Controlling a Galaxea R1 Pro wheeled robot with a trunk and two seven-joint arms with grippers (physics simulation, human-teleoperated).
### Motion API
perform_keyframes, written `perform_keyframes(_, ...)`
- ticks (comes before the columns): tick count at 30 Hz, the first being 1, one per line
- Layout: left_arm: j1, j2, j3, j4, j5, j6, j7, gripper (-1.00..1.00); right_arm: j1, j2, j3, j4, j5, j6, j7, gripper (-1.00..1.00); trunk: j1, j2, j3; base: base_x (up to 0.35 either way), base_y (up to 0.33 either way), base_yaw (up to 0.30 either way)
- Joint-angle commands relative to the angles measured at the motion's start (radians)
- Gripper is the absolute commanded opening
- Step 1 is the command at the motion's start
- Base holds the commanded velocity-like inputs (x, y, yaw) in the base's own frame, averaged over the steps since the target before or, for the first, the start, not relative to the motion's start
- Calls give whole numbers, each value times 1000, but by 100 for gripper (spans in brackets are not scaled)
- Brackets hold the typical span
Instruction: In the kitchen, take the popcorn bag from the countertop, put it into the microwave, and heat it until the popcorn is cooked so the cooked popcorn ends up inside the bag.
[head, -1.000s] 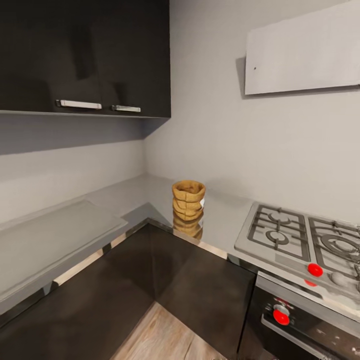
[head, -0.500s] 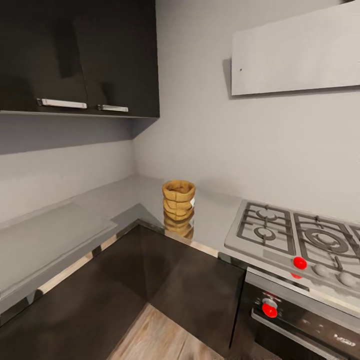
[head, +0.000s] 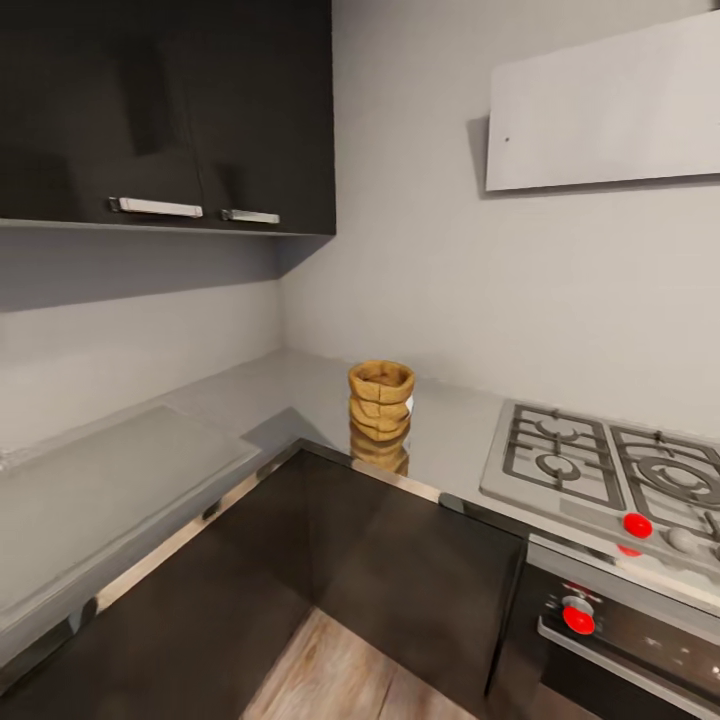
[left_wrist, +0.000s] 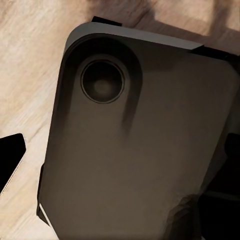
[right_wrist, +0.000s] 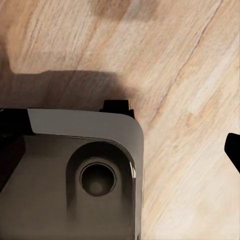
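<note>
One bag (head: 380, 398) stands upright on the countertop (head: 300, 385) in the inner corner, at 12 o'clock ahead, near the front edge, hob (head: 600, 465) well apart at 3. Open counter all around it. Arms hang over the robot's base (left_wrist: 140, 150); finger state: cannot tell.

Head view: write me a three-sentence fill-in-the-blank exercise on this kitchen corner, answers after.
1. The popcorn bag stands upright on the grey ____.
2. To the bag's right in the head view lies the steel gas ____.
3. The wall cabinets above the counter's left run are glossy ____.

Missing words: countertop; hob; black
</note>
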Motion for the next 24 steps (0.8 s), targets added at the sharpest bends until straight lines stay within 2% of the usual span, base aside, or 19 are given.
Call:
perform_keyframes(1,0,0,1,-1,6,-2,0,100,-1,0,-9,3,9,-6,2,100,0,-1,-1,0,197,0)
perform_keyframes(5,0,0,1,-1,6,-2,0,100,-1,0,-9,3,9,-6,2,100,0,-1,-1,0,186,0)
perform_keyframes(9,0,0,1,-1,6,-2,0,100,-1,0,-9,4,7,-10,2,100,0,-1,-1,0,17,-19)
perform_keyframes(19,0,0,7,-1,10,-2,2,100,-1,1,-9,4,5,-12,2,100,0,-1,-1,0,1,-189)
perform_keyframes(24,0,-5,13,-2,13,-2,12,100,-1,0,-9,3,6,-14,1,100,0,-1,-1,0,0,-12)
